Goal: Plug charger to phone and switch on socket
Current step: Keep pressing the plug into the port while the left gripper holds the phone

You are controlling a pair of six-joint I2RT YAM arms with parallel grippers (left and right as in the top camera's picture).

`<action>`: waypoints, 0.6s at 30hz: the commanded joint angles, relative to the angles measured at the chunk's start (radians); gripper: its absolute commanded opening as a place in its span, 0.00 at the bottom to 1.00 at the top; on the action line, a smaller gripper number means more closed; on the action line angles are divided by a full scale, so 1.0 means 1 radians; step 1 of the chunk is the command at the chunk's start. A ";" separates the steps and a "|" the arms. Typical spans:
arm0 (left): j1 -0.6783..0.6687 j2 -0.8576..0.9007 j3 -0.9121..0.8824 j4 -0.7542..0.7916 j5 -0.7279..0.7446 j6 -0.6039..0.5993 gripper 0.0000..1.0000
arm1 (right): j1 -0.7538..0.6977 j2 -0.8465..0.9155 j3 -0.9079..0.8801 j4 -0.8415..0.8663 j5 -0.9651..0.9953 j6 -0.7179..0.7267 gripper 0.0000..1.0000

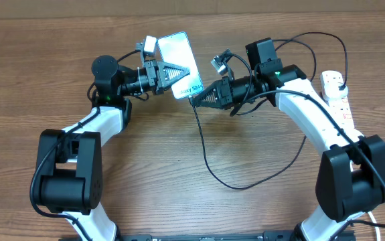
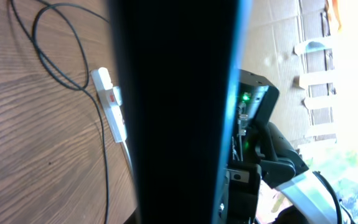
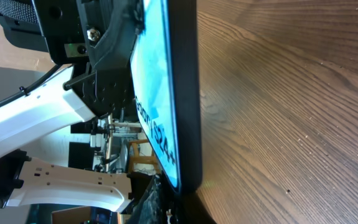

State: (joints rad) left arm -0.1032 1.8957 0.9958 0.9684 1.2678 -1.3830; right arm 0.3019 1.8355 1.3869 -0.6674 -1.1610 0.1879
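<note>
mostly hidden, charger (image 1: 205, 157) tip at right claw (image 1: 195, 100), phone (image 1: 173, 48) in left claw (image 1: 181, 71)

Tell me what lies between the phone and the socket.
In the overhead view, the right claw and its arm span the stretch from phone to socket, with loops of the charger cable around them.

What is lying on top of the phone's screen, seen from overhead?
One dark finger of the left gripper lies across the lower part of the phone and clamps it. It covers that strip of the screen. Whatever is under the phone, including the other finger, cannot be seen.
</note>
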 commanded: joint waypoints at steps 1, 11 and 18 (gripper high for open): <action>-0.021 -0.026 0.019 -0.020 0.065 0.018 0.04 | -0.010 -0.012 0.000 0.037 0.037 0.027 0.04; -0.031 -0.026 0.019 -0.029 0.032 0.014 0.04 | -0.010 -0.012 0.000 0.050 0.035 0.029 0.04; -0.017 -0.026 0.019 -0.029 0.016 0.019 0.04 | -0.030 -0.019 0.000 0.048 -0.040 -0.009 0.33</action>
State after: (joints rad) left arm -0.1051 1.8957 0.9958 0.9325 1.2556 -1.3834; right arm 0.2970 1.8355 1.3865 -0.6262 -1.1561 0.2104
